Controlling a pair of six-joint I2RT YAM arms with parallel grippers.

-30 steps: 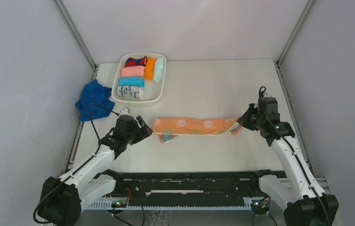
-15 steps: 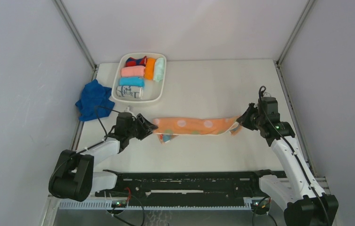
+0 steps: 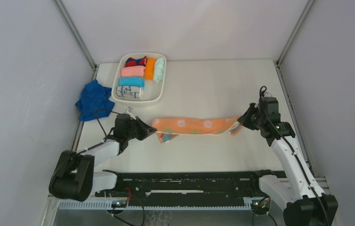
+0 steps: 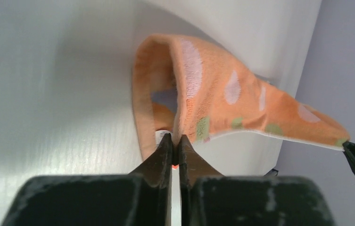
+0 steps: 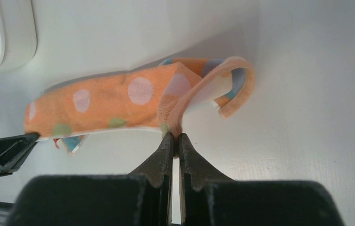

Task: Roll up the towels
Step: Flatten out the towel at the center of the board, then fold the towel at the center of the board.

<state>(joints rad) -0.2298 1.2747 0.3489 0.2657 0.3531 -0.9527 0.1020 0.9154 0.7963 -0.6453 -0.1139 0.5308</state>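
Note:
A peach-orange towel with pale spots stretches across the middle of the table, folded into a long band. My left gripper is shut on its left end; in the left wrist view the jaws pinch the cloth edge. At the band's other end, my right gripper is shut on the cloth, and in the right wrist view the orange cloth curls past its tips. The royal-blue towel lies crumpled at the table's left edge.
A white tray at the back left holds several rolled cloths, among them pink, orange, mint, light blue and a white printed one. Grey walls close in the table on three sides.
My left gripper has closed on the left end of the orange towel, and the left arm has moved a little to the right. The right gripper has kept its hold.

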